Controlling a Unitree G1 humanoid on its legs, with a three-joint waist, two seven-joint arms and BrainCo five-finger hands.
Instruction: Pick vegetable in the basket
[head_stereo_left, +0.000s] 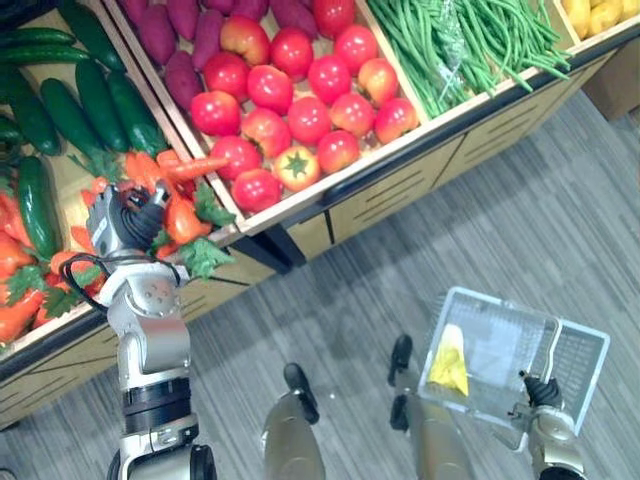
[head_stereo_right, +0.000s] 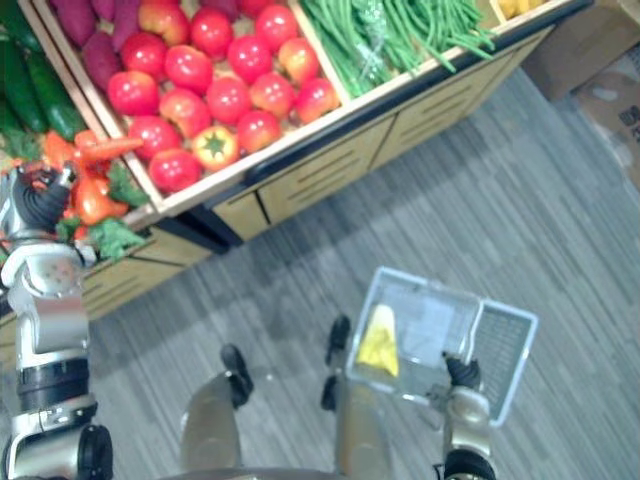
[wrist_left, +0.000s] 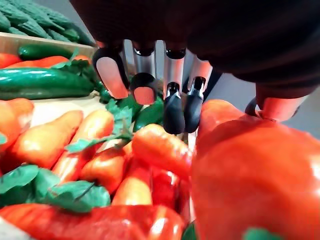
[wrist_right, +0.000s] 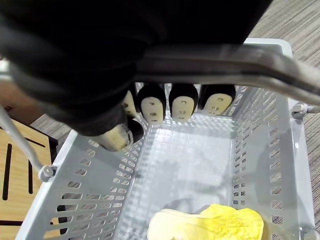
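Wrist view shows right hand (wrist_right: 150, 102) clamped on basket (wrist_right: 260, 125) handle (wrist_right: 225, 62) (yellow vegetable (wrist_right: 215, 225) inside); left hand (wrist_left: 175, 107) is closing on carrots (wrist_left: 160, 147).

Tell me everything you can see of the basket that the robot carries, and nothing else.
The basket is rectangular and looks like pale grey plastic, with slotted walls and a slim grey handle across its top. It hangs above the striped grey floor. The right robot hand has its fingers curled round the handle. One yellow item lies on the bottom, near one end.
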